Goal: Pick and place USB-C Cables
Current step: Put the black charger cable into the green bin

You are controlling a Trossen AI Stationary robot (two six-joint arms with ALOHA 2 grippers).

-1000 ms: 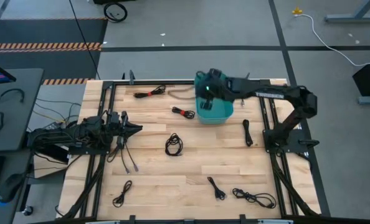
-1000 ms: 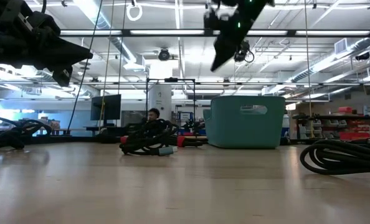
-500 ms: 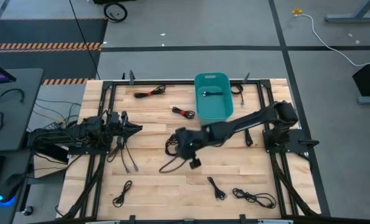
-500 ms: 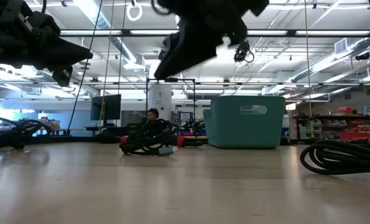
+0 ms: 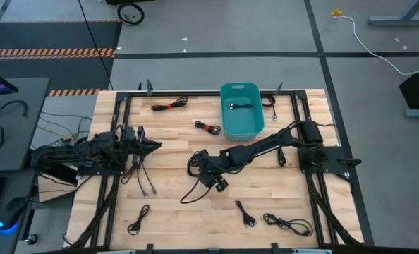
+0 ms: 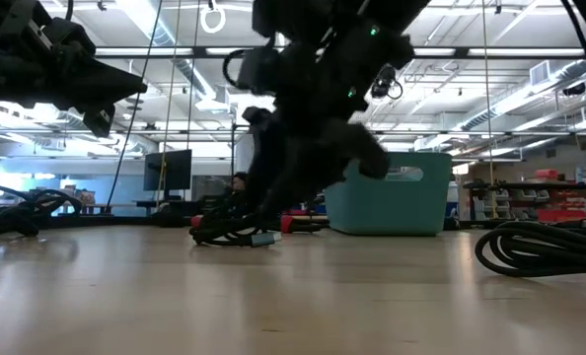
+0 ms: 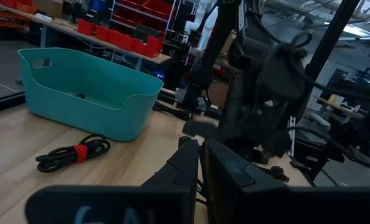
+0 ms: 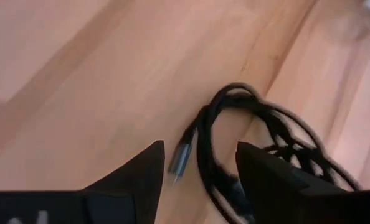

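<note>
The right gripper, jaws parted and empty, hangs low over a coiled USB-C cable lying mid-counter, while the left gripper waits with jaws closed.

the surface is pale wood in long planks, smooth with a faint sheen, its grain and seams plain close up in the right wrist view. on it the teal bin looks like moulded plastic, smooth and slightly glossy, with rounded walls. just beside the bin a coiled cable has a matt black rubbery jacket and a red plastic-looking band. between the fingers of the right hand another black cable shows a satin sheen and a silvery metal plug. the fingers look matt black plastic. around the surface, the frame rails look like dark metal.
</note>
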